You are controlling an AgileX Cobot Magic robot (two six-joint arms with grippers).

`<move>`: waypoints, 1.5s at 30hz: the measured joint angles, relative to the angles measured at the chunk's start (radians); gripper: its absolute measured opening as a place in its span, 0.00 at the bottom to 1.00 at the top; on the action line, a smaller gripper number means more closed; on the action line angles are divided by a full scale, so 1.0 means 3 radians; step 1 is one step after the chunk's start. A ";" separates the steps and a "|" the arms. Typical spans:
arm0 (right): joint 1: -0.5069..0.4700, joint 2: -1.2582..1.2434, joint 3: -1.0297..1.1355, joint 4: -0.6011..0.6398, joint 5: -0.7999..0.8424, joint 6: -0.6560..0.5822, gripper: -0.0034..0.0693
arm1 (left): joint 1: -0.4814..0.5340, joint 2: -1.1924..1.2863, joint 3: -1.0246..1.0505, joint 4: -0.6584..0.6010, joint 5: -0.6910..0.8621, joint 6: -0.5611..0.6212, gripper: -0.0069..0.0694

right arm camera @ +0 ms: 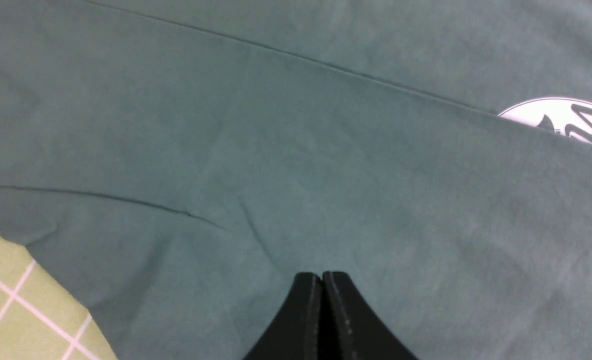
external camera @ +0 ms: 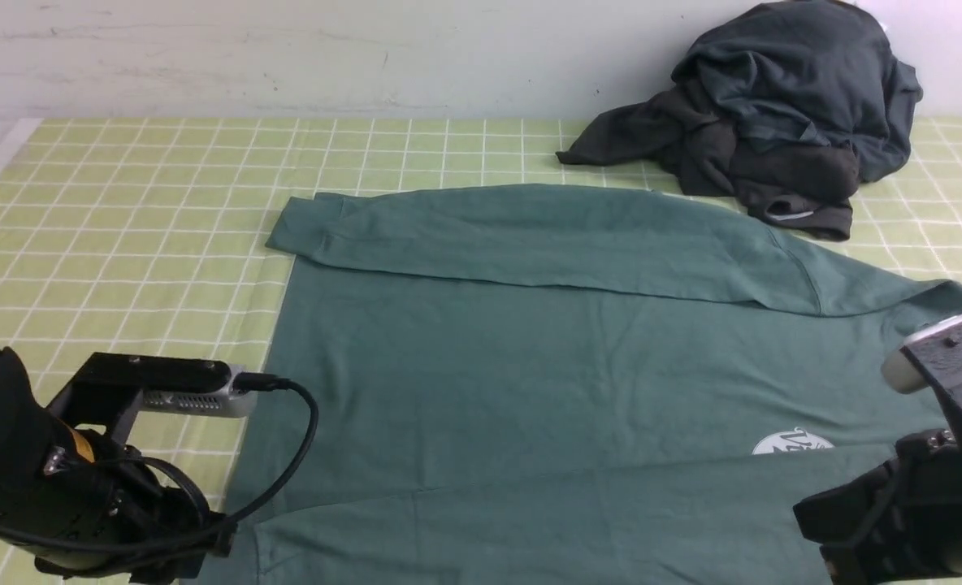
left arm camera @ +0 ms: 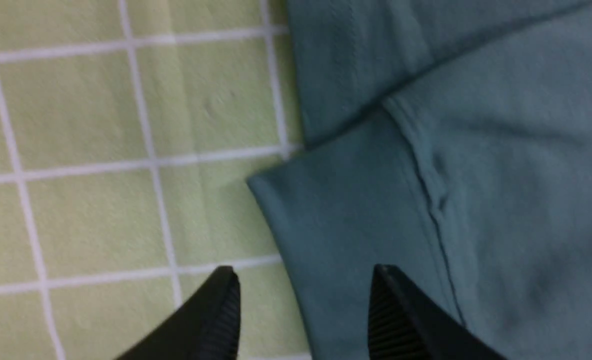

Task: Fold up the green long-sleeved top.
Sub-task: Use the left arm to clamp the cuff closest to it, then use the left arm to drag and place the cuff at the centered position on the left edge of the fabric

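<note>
The green long-sleeved top [external camera: 530, 357] lies flat across the checked cloth, one sleeve folded over its far edge and the other folded along the near edge, half covering the white round logo [external camera: 791, 443]. In the left wrist view my left gripper [left arm camera: 303, 280] stands open above a corner [left arm camera: 336, 235] of the top, nothing between its fingers. My right gripper [right arm camera: 322, 275] is shut and empty, hovering over the near sleeve [right arm camera: 296, 190]. In the front view both arms sit at the near corners, their fingers hidden.
A heap of dark charcoal and slate-blue garments [external camera: 782, 114] lies at the far right by the wall. The yellow-green checked tablecloth [external camera: 123, 203] stretches bare to the left of the top.
</note>
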 joint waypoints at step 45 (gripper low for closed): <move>0.0000 0.0000 0.0000 0.0158 0.0000 -0.0013 0.04 | 0.0031 0.1485 -0.2185 0.0406 -0.0183 0.0161 0.10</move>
